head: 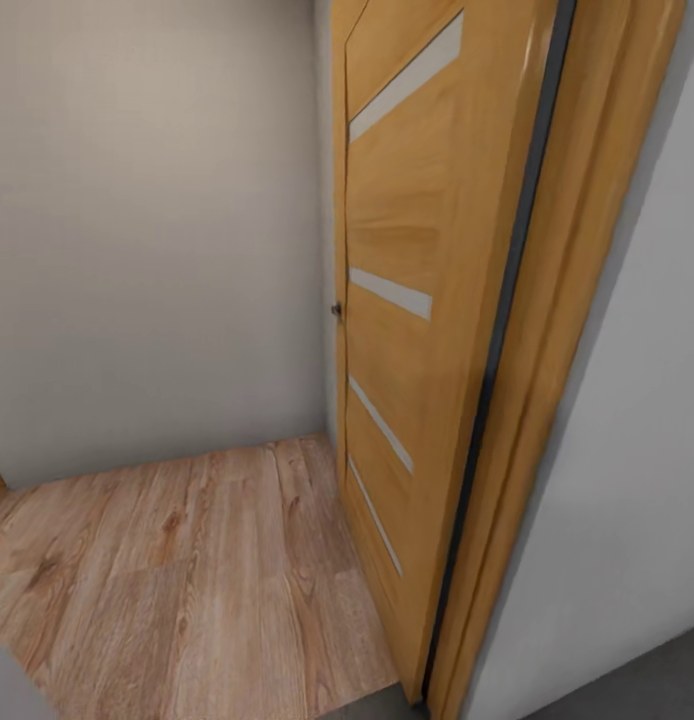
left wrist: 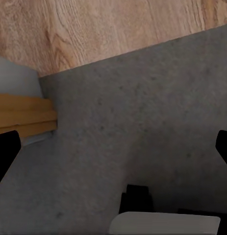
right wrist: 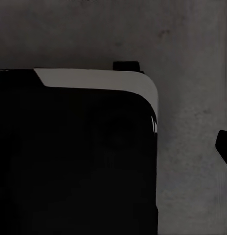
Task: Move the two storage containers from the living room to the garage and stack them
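Here the left gripper (left wrist: 113,152) shows in its wrist view as two black fingertips (left wrist: 5,154) at opposite edges of the picture, wide apart with nothing between them. Under it lies the dark grey speckled floor (left wrist: 142,112), which meets a light wood plank floor (left wrist: 93,29) along a straight seam. Beside that seam stands the foot of an orange-brown door frame (left wrist: 25,115) against a pale wall. In the right wrist view one black fingertip (right wrist: 224,147) shows at the edge; whether that gripper is open or closed, I cannot tell. A big black body with a pale rim (right wrist: 93,78), part of the robot, lies over the same grey floor. From the head, a wooden door (head: 407,330) with narrow pale glass strips stands open beside a beige wall (head: 147,230), wood planks below.
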